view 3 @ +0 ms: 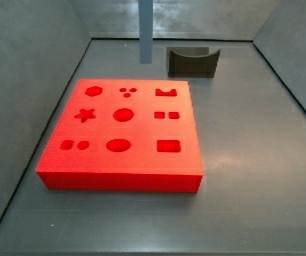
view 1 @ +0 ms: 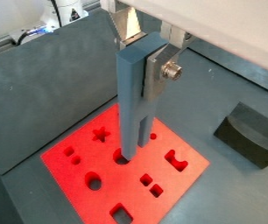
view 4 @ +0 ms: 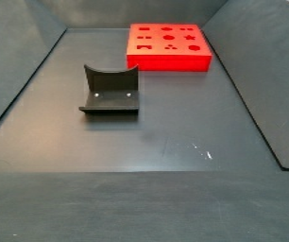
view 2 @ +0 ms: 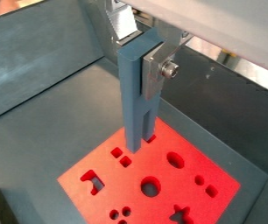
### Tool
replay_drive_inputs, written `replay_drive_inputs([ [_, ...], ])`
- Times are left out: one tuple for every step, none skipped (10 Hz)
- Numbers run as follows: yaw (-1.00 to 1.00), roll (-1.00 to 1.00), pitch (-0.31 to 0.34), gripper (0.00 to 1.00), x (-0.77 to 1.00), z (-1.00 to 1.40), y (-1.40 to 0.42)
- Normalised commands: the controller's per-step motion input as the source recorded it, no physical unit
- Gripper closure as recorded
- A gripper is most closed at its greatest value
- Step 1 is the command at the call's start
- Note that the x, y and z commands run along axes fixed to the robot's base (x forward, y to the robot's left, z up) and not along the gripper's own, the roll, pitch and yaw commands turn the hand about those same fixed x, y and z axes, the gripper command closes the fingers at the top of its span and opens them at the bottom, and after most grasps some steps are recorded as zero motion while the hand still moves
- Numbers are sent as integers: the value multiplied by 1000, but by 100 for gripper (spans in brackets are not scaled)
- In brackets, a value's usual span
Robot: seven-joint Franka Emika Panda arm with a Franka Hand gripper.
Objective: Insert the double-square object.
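Grey walls enclose a dark grey counter (view 3: 249, 150); on it rests a red block (view 3: 122, 178) with shaped cut-outs in its top face, and well apart from it stands the fixture (view 4: 110, 92), which carries nothing.

Tool (view 1: 143, 39) position: high above the block, visible in both wrist views; the silver fingers (view 1: 167, 63) are closed narrow on the upper end of a long blue piece, the double-square object (view 1: 137, 101); in a side view only the blue bar (view 3: 148, 30) shows, hanging from the frame's top edge, and the tool itself is out of frame.

Governing relation: the object's long axis is vertical, and its lower end hangs clear above the block's top face, not yet in any cut-out; the matching recess, the pair of small squares (view 3: 168, 116), lies on the block's side nearer the fixture in that side view; exact lateral offset between the object's tip and this recess cannot be fixed from these views.

Containers: every recess in the block appears empty; judged status: insertion not begun; alignment over the two-square recess, then straight descent, is required.
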Motion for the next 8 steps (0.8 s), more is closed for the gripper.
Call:
replay_drive_inputs([
  [-1000, 119, -19, 100, 126, -494, 0],
  [-1000, 113, -7, 100, 63, -474, 0],
  [-1000, 111, -6, 100, 34, -469, 0],
  [-1000, 110, -6, 100, 34, -463, 0],
  [-1000, 109, -4, 100, 34, -463, 0],
  [-1000, 96, -10, 100, 23, -451, 0],
  [-1000, 57, -19, 100, 0, -417, 0],
  [-1000, 24, -24, 100, 0, -369, 0],
])
